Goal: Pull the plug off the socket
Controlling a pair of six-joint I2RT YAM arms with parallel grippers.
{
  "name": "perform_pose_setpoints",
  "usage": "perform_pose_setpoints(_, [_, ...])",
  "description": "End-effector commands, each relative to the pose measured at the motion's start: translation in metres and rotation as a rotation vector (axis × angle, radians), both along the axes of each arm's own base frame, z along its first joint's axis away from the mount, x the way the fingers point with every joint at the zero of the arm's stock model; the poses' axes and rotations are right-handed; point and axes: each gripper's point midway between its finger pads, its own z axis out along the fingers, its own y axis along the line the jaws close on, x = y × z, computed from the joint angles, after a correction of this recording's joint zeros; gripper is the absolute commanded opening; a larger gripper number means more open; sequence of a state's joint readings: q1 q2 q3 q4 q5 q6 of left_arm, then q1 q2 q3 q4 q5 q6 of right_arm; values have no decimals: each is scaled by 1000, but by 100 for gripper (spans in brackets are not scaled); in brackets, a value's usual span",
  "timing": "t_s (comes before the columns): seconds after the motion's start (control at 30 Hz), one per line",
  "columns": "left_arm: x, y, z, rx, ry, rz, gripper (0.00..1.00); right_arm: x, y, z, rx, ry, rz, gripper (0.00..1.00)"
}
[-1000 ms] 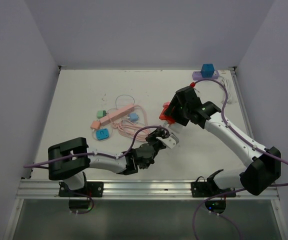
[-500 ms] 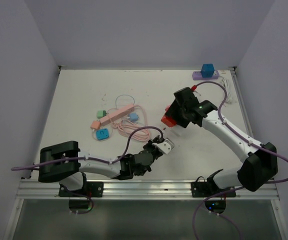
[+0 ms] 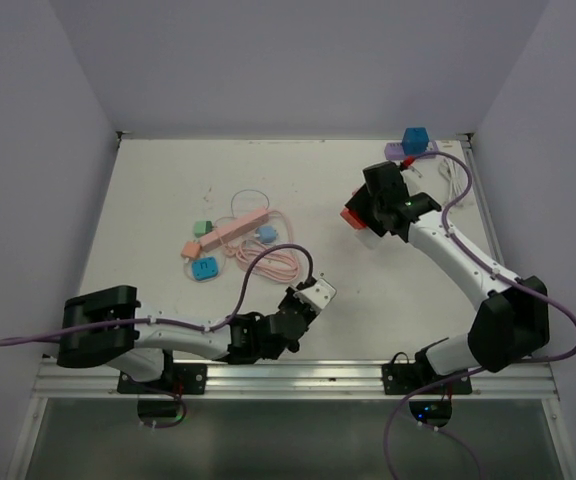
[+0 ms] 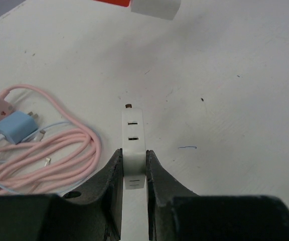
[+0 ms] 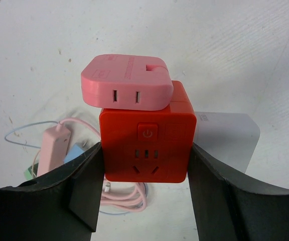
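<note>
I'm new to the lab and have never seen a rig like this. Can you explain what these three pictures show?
Two robot arms are bolted at the near edge of a white table. The overhead picture looks down from behind them. The other two come from cameras on each wrist, so the dark shapes at the bottom are that arm's own fingers. The left gripper is shut on a slim white plug. The right gripper is clamped on a red socket cube with a pink adapter on top. Plug and cube are apart. On the table lie a pink cable and a purple power strip at the far right.
</note>
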State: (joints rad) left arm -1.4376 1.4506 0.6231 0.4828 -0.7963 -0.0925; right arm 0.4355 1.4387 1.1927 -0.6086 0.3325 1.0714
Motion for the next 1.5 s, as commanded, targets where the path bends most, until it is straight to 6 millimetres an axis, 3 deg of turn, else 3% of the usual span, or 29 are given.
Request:
perform_pose_setpoints(0.0, [13, 19, 0, -102, 100, 102, 0, 19, 11, 35, 37, -147, 88, 0])
perform_pose_setpoints(0.3, [60, 66, -22, -300, 310, 207, 2, -13, 33, 37, -4, -216, 456, 0])
perform_pose_setpoints(0.33, [67, 75, -29, -309, 337, 217, 5, -21, 38, 28, 5, -204, 503, 0])
perform_pose_setpoints(0.5, [90, 91, -43, -375, 413, 259, 8, -45, 49, 26, -5, -265, 709, 0])
perform_pose_setpoints(0.7, [133, 117, -54, -438, 479, 329, 12, -67, 62, 27, 14, -283, 885, 0])
perform_pose_setpoints(0.8, [150, 121, -61, -442, 511, 342, 16, -74, 66, 33, 12, -311, 947, 0])
perform_pose_setpoints(0.93, [167, 124, -60, -472, 528, 346, 33, -80, 71, 39, -2, -318, 1011, 0])
perform_pose_setpoints(1.0, [172, 124, -53, -488, 519, 339, 41, -83, 71, 37, -10, -306, 1038, 0])
perform_pose_setpoints(1.03, [175, 125, -46, -497, 505, 333, 53, -84, 73, 39, -7, -305, 1045, 0])
perform_pose_setpoints(1.2, [171, 123, -9, -530, 443, 277, 81, -89, 78, 37, 13, -286, 1064, 0])
perform_pose_setpoints(1.27, [167, 125, 3, -536, 419, 259, 86, -89, 80, 39, 14, -289, 1073, 0])
perform_pose_setpoints(1.4, [147, 123, 7, -517, 421, 182, 99, -88, 85, 42, 2, -287, 1100, 0])
perform_pose_setpoints(1.47, [136, 118, 16, -502, 400, 118, 100, -88, 86, 39, -8, -273, 1113, 0])
